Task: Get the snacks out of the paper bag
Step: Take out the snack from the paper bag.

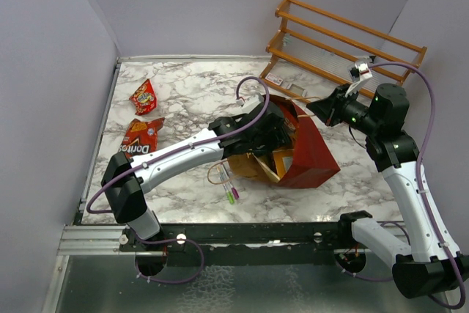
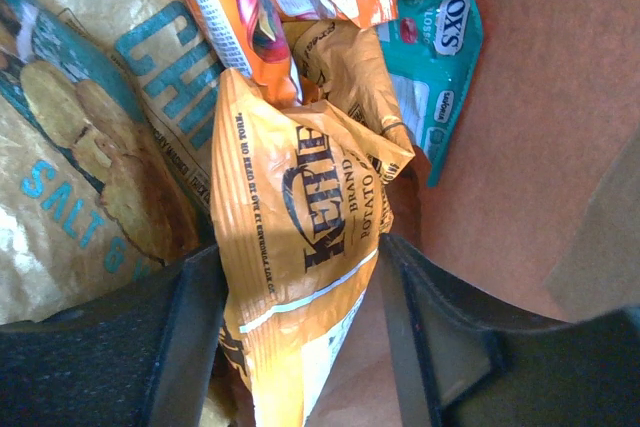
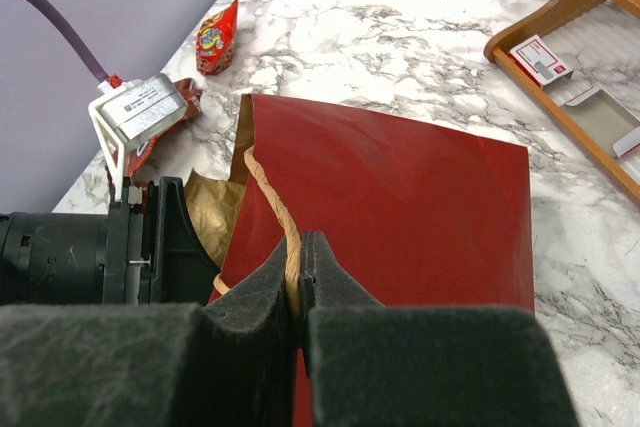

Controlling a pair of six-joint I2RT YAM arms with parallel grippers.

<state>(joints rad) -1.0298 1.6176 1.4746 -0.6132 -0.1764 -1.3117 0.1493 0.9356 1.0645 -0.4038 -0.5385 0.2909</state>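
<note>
The left gripper (image 2: 300,332), jaws open, straddles the yellow Kettle packet (image 2: 300,217) lengthwise inside the paper bag (image 3: 400,207); right gripper (image 3: 298,282) pinches the string handle (image 3: 272,202)

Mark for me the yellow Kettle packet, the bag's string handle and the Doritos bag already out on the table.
yellow Kettle packet (image 2: 300,237): left wrist view, on its printed front.
string handle (image 3: 272,197): right wrist view, strand above the pinch.
Doritos bag (image 1: 143,137): top view, on its red middle.

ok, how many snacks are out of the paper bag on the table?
2: a small red packet far left, the Doritos bag just nearer. Others may be hidden behind the paper bag.
</note>
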